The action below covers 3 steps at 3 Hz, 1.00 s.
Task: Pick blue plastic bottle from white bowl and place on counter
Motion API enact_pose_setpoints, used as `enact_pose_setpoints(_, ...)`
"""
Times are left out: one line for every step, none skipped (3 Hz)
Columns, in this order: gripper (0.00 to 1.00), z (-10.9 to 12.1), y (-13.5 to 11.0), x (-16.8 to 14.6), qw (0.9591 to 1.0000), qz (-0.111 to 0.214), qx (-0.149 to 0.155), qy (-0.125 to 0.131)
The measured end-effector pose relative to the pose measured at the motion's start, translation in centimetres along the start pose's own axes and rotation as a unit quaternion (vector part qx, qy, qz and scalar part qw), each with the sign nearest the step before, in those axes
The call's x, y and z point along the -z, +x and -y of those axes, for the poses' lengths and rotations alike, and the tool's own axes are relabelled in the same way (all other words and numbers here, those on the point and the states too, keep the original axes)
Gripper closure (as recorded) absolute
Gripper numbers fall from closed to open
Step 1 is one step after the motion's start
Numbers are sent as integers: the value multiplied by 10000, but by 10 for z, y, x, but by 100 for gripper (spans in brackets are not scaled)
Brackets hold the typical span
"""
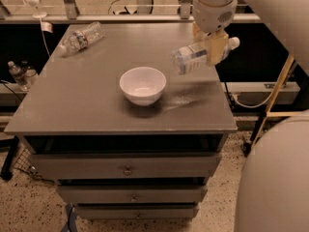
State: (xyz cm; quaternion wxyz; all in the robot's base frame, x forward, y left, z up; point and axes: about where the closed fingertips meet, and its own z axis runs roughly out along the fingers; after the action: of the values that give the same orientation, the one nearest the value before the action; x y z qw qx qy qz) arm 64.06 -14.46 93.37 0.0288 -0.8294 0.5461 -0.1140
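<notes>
The blue plastic bottle point(193, 57) with its pale blue-and-white label and white cap hangs in the air, lying roughly level, cap to the right. My gripper point(212, 46) is shut on the bottle near its cap end, above the right part of the counter point(87, 100). The white bowl point(143, 85) stands empty on the counter's middle, to the left of and below the bottle. The bottle touches neither the bowl nor the counter.
A slimmer clear bottle point(80, 37) with a small red-blue label lies on its side at the counter's back left corner. The cabinet has drawers with small round knobs point(127, 170). Bottles point(19, 74) stand on a low ledge to the left. My white arm fills the right side.
</notes>
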Motion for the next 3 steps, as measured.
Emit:
enact_pose_setpoints(100,-4,26,3,9997,-6,-249,29)
enact_pose_setpoints(100,-11,37,-10,9990,-21,-447,-95)
enact_pose_setpoints(100,-11,37,-25,9968,108,-786,-116)
